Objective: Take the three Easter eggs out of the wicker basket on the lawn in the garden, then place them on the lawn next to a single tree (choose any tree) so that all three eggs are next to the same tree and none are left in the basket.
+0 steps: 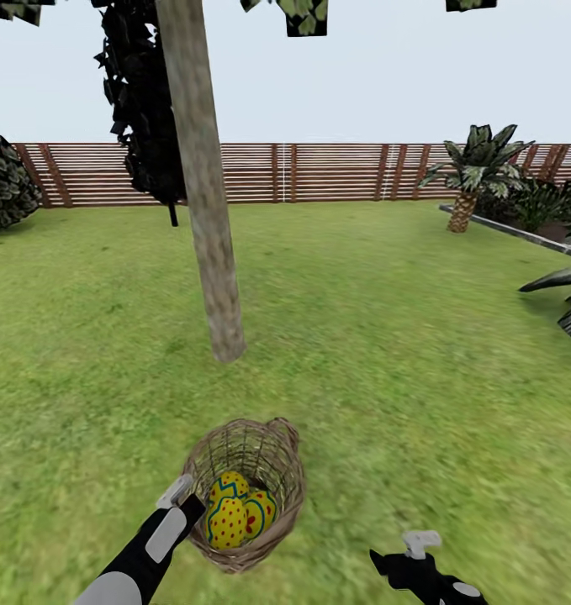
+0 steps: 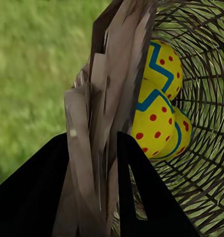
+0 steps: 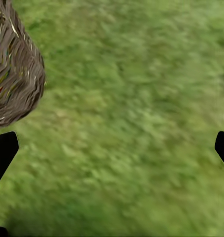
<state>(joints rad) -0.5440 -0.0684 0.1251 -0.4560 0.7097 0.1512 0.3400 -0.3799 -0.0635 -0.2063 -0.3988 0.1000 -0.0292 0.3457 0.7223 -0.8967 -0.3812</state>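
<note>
Basket (image 1: 272, 470) with three eggs held above the lawn (image 1: 386, 353), left tool (image 2: 94, 197) clamped on its rim.

The basket hangs in front of the pale tree trunk (image 1: 208, 210), its mouth tipped toward the robot and its long axis running away toward the trunk. The eggs (image 1: 230, 517) lie bunched at its near side, the front one standing on end; in the left wrist view they (image 2: 154, 123) touch each other against the wall. The left tool's fingers (image 2: 141, 197) straddle the wicker wall. The right tool (image 3: 112, 148) is spread wide over grass just beside the basket. A slatted fence (image 1: 335, 172) bounds the garden, with a bush (image 1: 3, 181) and a palm (image 1: 474, 172).
</note>
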